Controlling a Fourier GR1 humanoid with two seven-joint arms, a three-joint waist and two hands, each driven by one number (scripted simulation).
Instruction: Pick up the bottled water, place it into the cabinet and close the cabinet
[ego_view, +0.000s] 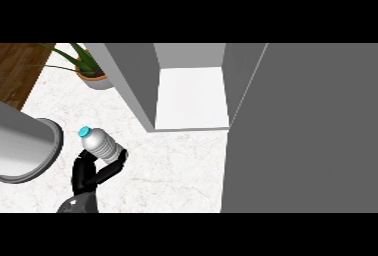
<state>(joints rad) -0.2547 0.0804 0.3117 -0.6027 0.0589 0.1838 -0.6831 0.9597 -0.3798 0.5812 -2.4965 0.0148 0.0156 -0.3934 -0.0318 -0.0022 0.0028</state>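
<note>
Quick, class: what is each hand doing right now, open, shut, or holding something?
Left hand: shut on the water bottle, lifted beside the open cabinet.
Right hand: not in view.

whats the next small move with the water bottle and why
Probably carry the water bottle up and to the right, toward the open cabinet. The left hand already has its fingers curled round the bottle, the cabinet's white floor lies bare up and to the right of it, and its door stands open. The right hand is out of view.
</note>
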